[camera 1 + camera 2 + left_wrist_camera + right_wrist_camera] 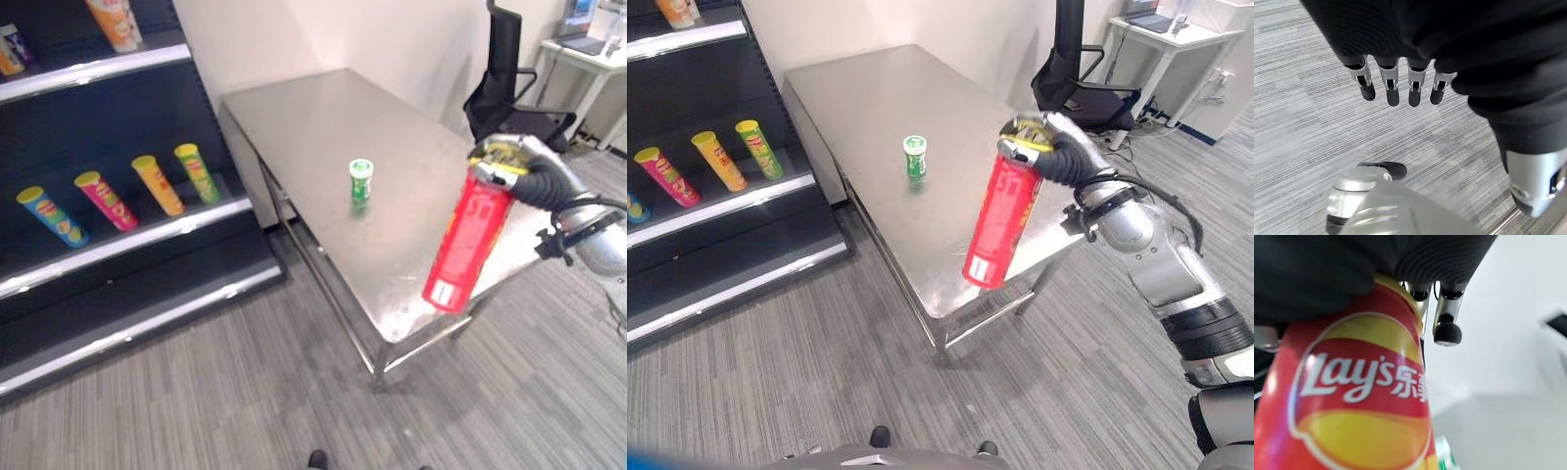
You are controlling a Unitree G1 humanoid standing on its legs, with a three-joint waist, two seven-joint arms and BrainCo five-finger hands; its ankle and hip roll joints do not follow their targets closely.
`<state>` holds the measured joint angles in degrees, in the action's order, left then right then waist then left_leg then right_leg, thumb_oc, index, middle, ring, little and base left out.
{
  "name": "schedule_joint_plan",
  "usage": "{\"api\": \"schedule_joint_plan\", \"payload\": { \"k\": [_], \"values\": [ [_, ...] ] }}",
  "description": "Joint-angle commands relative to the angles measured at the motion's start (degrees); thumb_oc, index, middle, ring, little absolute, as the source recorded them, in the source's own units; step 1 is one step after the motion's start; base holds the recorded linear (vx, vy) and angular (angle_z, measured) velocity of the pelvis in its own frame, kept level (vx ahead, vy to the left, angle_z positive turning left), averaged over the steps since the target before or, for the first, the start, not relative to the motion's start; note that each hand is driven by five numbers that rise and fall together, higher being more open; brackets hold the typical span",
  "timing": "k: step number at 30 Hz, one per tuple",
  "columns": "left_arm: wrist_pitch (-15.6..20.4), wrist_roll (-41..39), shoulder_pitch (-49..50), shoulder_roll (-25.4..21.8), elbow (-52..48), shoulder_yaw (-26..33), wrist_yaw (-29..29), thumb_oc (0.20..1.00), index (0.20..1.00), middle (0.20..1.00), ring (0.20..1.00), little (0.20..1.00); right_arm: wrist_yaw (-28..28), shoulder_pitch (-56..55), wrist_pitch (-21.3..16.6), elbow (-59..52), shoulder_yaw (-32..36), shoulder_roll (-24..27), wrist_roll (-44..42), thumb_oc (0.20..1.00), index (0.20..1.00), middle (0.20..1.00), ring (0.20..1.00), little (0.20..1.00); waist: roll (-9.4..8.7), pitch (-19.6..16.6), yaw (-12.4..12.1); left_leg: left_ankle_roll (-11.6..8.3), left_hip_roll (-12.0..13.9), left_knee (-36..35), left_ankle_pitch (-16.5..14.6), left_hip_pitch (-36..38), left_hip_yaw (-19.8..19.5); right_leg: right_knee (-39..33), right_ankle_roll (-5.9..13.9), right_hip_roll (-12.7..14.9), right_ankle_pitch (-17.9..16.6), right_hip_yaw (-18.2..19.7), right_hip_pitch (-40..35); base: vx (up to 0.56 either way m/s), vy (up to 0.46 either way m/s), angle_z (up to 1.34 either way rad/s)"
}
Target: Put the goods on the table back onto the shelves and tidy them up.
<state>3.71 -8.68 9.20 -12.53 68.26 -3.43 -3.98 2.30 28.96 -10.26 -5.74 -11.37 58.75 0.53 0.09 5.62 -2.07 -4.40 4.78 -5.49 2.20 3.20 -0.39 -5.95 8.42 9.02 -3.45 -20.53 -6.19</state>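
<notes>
A tall red chip can (468, 241) hangs tilted above the steel table's (313, 127) near right corner, its top gripped by my right hand (1048, 147); the same red can (1352, 396) shows close up in the right wrist view under the hand's curled fingers (1446, 330). A small green can (361, 180) stands upright near the table's middle, left of the red can. My left hand (1396, 78) hangs over the carpet with straight fingers and holds nothing.
Dark shelves (118, 245) stand left of the table. One shelf holds several chip cans standing side by side: blue (51, 215), pink (105, 200), orange (157, 184), green-yellow (197, 172). An orange can (116, 22) sits higher up. A black office chair (509, 88) stands behind the table.
</notes>
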Motion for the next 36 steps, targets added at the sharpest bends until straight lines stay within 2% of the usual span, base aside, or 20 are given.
{"api": "schedule_joint_plan", "payload": {
  "k": [1,4,14,15,19,21,22,23,24,25,26,28,29,30,31,32,33,34,35,36],
  "values": [
    [0.7,0.5,-3.4,-2.5,3.1,-0.4,-1.4,1.000,1.000,1.000,1.000,1.000,5.4,2.3,-2.3,-4.6,2.9,2.8,7.0,0.200,0.200,0.200,0.200,0.200,-2.84,-0.8,-1.6,-2.21,1.6,0.5,-4.0,1.5,2.2,1.9,0.44,-0.2,6.3,2.5,-2.7,0.00,-0.023,-0.04],
    [0.6,0.6,-3.4,-2.5,2.8,-0.1,-1.8,1.000,1.000,1.000,1.000,1.000,6.8,2.3,-1.9,-6.7,3.6,3.9,11.3,0.200,0.200,0.200,0.200,0.200,-2.85,-0.9,-1.5,-2.31,1.8,0.5,-4.0,1.7,2.3,1.9,0.30,-0.4,6.6,2.6,-2.8,-0.01,-0.027,-0.08],
    [1.0,-1.4,-2.0,-3.0,-0.4,0.1,-1.3,1.000,1.000,1.000,1.000,1.000,6.6,3.3,-2.2,-7.8,2.1,5.3,10.9,0.200,0.200,0.200,0.200,0.200,-2.95,0.3,-2.8,-3.82,3.9,1.3,-1.9,-0.2,0.2,1.7,-1.38,-2.6,8.2,2.6,-2.8,-0.05,-0.079,0.01],
    [1.6,-3.6,-2.6,-3.5,-2.2,0.3,-1.6,1.000,1.000,1.000,1.000,1.000,7.1,4.3,-2.2,-7.7,1.9,6.5,10.7,0.200,0.200,0.200,0.200,0.200,-3.45,2.6,-3.9,-5.06,3.9,4.2,-0.6,-3.8,-1.8,1.4,-1.93,-2.8,8.4,1.8,-2.5,-0.20,-0.114,0.14],
    [2.1,-8.0,-2.3,-3.2,-6.0,1.0,-1.9,1.000,1.000,1.000,1.000,1.000,7.9,2.4,-1.8,-7.8,3.9,8.2,12.4,0.200,0.200,0.200,0.200,0.200,-3.32,3.8,-4.5,-5.34,3.8,5.9,0.3,-8.0,-3.8,1.5,-2.48,-2.9,8.7,-1.9,-1.9,-0.17,-0.039,0.82],
    [2.4,-8.9,-1.7,-3.0,-7.4,1.0,-1.6,1.000,1.000,1.000,1.000,1.000,8.7,1.4,-1.2,-7.4,5.2,9.3,13.4,0.200,0.200,0.200,0.200,0.200,-3.06,4.6,-4.0,-5.70,8.9,5.7,1.9,-7.7,0.5,2.5,-2.42,-1.7,8.7,-4.2,-1.1,-0.11,0.163,1.12],
    [2.4,-8.9,-1.7,-3.0,-7.4,1.0,-1.6,1.000,1.000,1.000,1.000,1.000,8.7,1.4,-1.2,-7.4,5.2,9.3,13.4,0.200,0.200,0.200,0.200,0.200,-3.06,4.6,-4.0,-5.62,8.8,5.6,2.1,-7.8,0.4,2.6,-2.40,-1.6,8.6,-4.2,-1.0,-0.05,0.178,0.47],
    [2.4,-9.1,-1.7,-3.0,-7.5,1.1,-1.6,1.000,1.000,1.000,1.000,1.000,8.7,1.0,-1.1,-7.3,5.5,9.3,13.5,0.200,0.200,0.200,0.200,0.200,-2.86,4.7,-3.5,-5.86,11.2,5.1,2.9,-6.8,1.8,3.2,-2.08,-0.7,8.4,-4.9,-0.6,-0.06,0.368,0.45],
    [2.6,-9.1,-1.5,-2.8,-7.4,1.5,-1.9,1.000,1.000,1.000,1.000,1.000,8.8,0.0,-1.1,-7.3,6.6,9.8,13.8,0.200,0.200,0.200,0.200,0.200,-2.30,4.8,-2.7,-7.21,16.6,4.7,6.1,-5.2,3.4,4.7,-1.16,1.5,8.3,-5.9,-0.3,-0.05,0.361,0.36],
    [2.6,-9.1,-1.5,-2.8,-7.4,1.5,-1.9,1.000,1.000,1.000,1.000,1.000,8.8,-0.1,-1.1,-7.3,6.8,9.9,13.8,0.200,0.200,0.200,0.200,0.200,-2.25,4.9,-2.7,-7.26,16.6,4.6,6.2,-5.2,3.4,4.8,-1.19,1.4,8.4,-6.0,-0.3,-0.06,0.538,0.46],
    [2.6,-9.0,-1.6,-3.1,-7.7,1.8,-2.0,1.000,1.000,1.000,1.000,1.000,8.8,-2.0,-0.9,-7.4,8.5,10.6,14.1,0.200,0.200,0.200,0.200,0.200,-1.25,4.3,-1.7,-9.02,20.5,4.1,11.4,-4.3,4.6,6.3,0.08,3.7,7.8,-7.3,0.5,-0.03,0.462,0.46],
    [2.6,-8.7,-1.5,-3.3,-8.0,1.8,-1.9,1.000,1.000,1.000,1.000,1.000,8.7,-3.3,-0.8,-7.6,9.8,11.2,14.4,0.200,0.200,0.200,0.200,0.200,-0.80,3.8,-1.2,-9.81,21.6,3.9,12.3,-3.5,5.4,6.5,0.96,5.1,7.1,-7.9,0.7,0.00,0.479,0.53],
    [2.5,-8.0,-1.2,-3.4,-8.4,1.9,-1.6,1.000,1.000,1.000,1.000,1.000,8.3,-6.1,-0.1,-8.3,12.5,12.0,15.1,0.200,0.200,0.200,0.200,0.200,-0.13,2.7,-0.5,-10.29,20.9,4.7,10.6,-3.0,5.6,7.0,2.67,7.7,5.2,-8.4,0.7,0.03,0.312,0.55],
    [2.5,-8.0,-1.2,-3.5,-8.4,1.7,-1.6,1.000,1.000,1.000,1.000,1.000,8.3,-6.7,0.0,-8.5,13.1,12.0,15.1,0.200,0.200,0.200,0.200,0.200,-0.21,2.7,-0.6,-10.25,20.8,4.8,10.5,-3.2,5.5,7.0,2.72,7.7,5.2,-8.5,0.7,0.05,0.466,0.49],
    [2.3,-7.3,-1.5,-3.7,-8.0,1.6,-1.3,1.000,1.000,1.000,1.000,1.000,7.9,-8.8,0.1,-9.1,15.1,12.0,15.5,0.200,0.200,0.200,0.200,0.200,0.02,2.0,-0.2,-9.96,20.1,5.1,7.8,-3.3,7.1,7.0,3.59,9.4,4.3,-9.2,0.5,0.09,0.542,0.63],
    [1.8,-5.1,-1.6,-4.3,-7.9,1.2,-0.6,1.000,1.000,1.000,1.000,1.000,7.9,-12.7,0.7,-9.5,19.1,10.6,16.6,0.200,0.200,0.200,0.200,0.200,-0.23,1.1,0.4,-8.33,17.4,7.2,0.8,-4.1,9.6,7.5,5.26,13.7,1.3,-10.2,-0.2,0.09,0.548,0.63],
    [1.8,-5.1,-1.6,-4.4,-7.9,1.1,-0.6,1.000,1.000,1.000,1.000,1.000,7.9,-13.3,0.8,-9.7,19.7,10.5,16.6,0.200,0.200,0.200,0.200,0.200,-0.50,1.0,0.2,-8.18,17.1,7.5,0.5,-4.3,9.6,7.5,5.40,14.0,1.2,-10.2,-0.2,0.09,0.536,0.77],
    [1.5,-4.3,-1.7,-5.0,-7.9,1.0,-0.2,1.000,1.000,1.000,1.000,1.000,7.7,-14.3,1.2,-9.8,20.2,9.3,17.4,0.200,0.200,0.200,0.200,0.200,-0.81,1.1,0.3,-7.11,15.1,8.3,-2.0,-4.2,9.6,9.1,5.79,16.4,-1.6,-10.0,0.3,-0.01,0.493,0.64],
    [1.6,-3.0,-2.4,-6.6,-7.9,1.2,-0.2,1.000,1.000,1.000,1.000,1.000,8.0,-14.8,2.0,-9.6,20.4,8.0,19.1,0.200,0.200,0.200,0.200,0.200,-2.46,1.9,-0.4,-4.86,10.8,10.3,-5.0,-4.8,9.2,11.9,6.58,22.0,-11.5,-9.0,2.3,0.04,0.479,0.38],
    [1.6,-3.0,-2.4,-6.7,-7.8,1.3,-0.2,1.000,1.000,1.000,1.000,1.000,8.0,-14.7,2.0,-9.5,20.2,7.9,19.1,0.200,0.200,0.200,0.200,0.200,-2.40,1.7,-0.5,-5.11,11.1,10.3,-5.8,-4.5,9.0,12.1,6.58,21.7,-10.9,-8.1,2.2,0.01,0.664,0.17]
  ]
}}
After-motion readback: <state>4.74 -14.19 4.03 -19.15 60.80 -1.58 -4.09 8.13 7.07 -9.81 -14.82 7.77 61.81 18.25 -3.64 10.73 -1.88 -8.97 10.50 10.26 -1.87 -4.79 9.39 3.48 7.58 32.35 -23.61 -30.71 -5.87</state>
